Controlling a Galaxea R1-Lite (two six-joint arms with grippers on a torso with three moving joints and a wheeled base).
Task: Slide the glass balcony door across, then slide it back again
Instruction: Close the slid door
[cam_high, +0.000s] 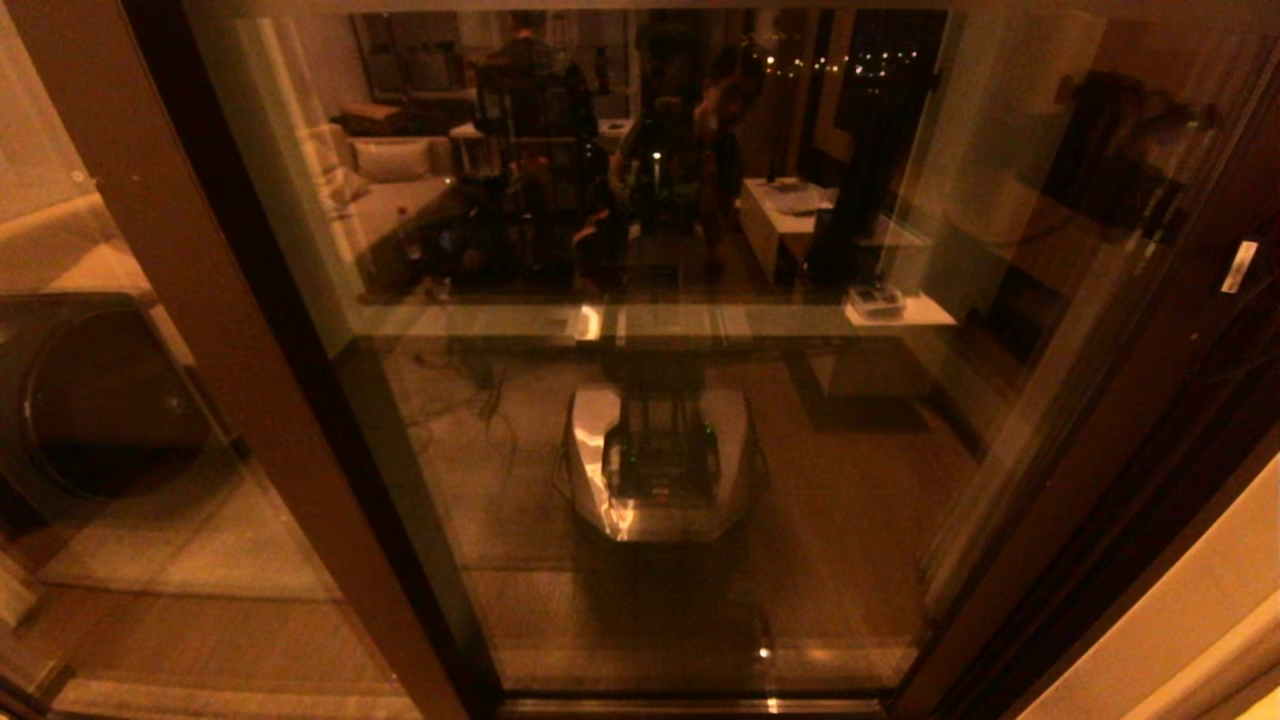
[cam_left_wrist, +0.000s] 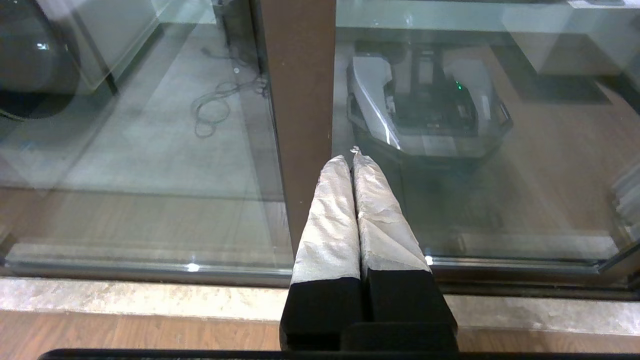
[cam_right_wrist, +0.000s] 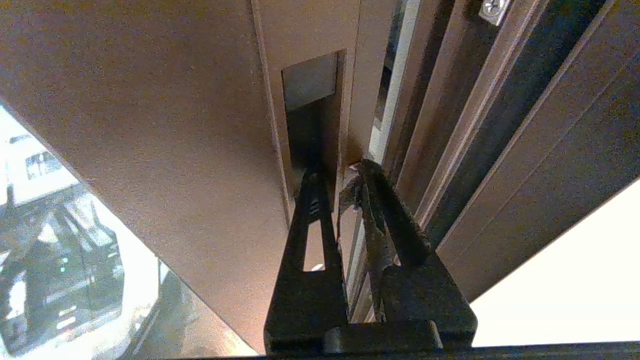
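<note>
While the glass balcony door (cam_high: 650, 400) fills the middle of the head view, its dark right stile (cam_right_wrist: 165, 150) is seen close up in the right wrist view. The right gripper (cam_right_wrist: 340, 172) is set narrow at the recessed handle slot (cam_right_wrist: 312, 115), one finger inside it; a firm hold cannot be confirmed. The left gripper (cam_left_wrist: 353, 156) is pressed shut, empty, low before the brown post (cam_left_wrist: 300, 100).

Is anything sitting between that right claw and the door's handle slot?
Nothing: in the right wrist view the right end effector is already at the recessed handle of the glass balcony door, one finger reaching into it.
</note>
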